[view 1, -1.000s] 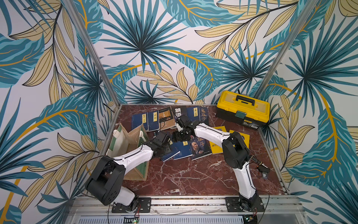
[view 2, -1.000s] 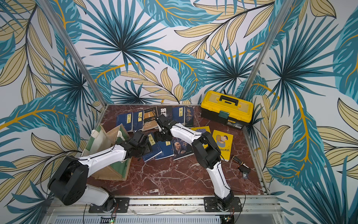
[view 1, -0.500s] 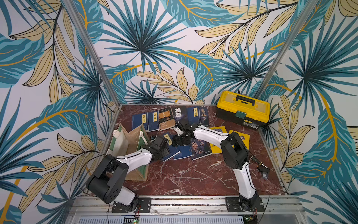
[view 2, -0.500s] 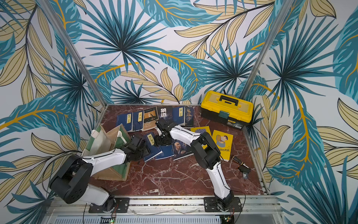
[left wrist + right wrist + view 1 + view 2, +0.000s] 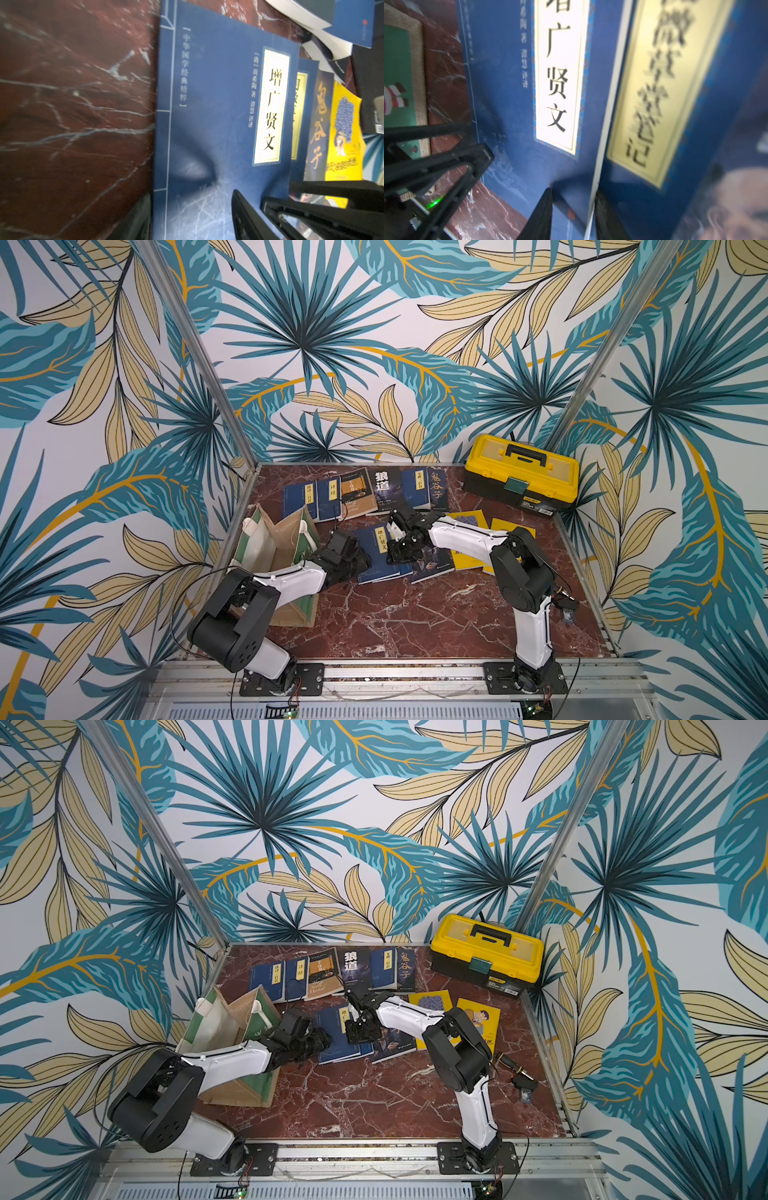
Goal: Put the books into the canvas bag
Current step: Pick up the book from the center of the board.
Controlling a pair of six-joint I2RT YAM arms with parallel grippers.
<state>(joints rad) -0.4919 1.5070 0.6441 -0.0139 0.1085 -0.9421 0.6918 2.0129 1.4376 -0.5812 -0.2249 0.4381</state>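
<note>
Navy book (image 5: 376,551) lies atop others at centre; bag (image 5: 266,539) at its 9 o'clock. Right gripper (image 5: 398,555) is narrowed astride the 3 o'clock edge (clamped or not cannot be told). Left gripper (image 5: 359,563) is half open and empty at 8 o'clock. Book is judged light, floppy, slick; a deep edge pinch is advised.

A: Top views, lighting?
B: Bright, even, diffuse from above. Only soft, faint shadows on the marble tabletop (image 5: 415,614). Sharp corner to corner, with wide-angle stretch toward the edges. Mild sheen on the toolbox (image 5: 521,466) lid.
A: Wrist views?
B: Dimmer, bluish cast. Left wrist: motion smear across the tabletop, title strip on the navy book (image 5: 218,124) legible, pale glare patch low on its cover. Right wrist: shallow focus, same title strip blown near white, second navy book (image 5: 695,145) badly blurred, nearest corner pure mush.
</note>
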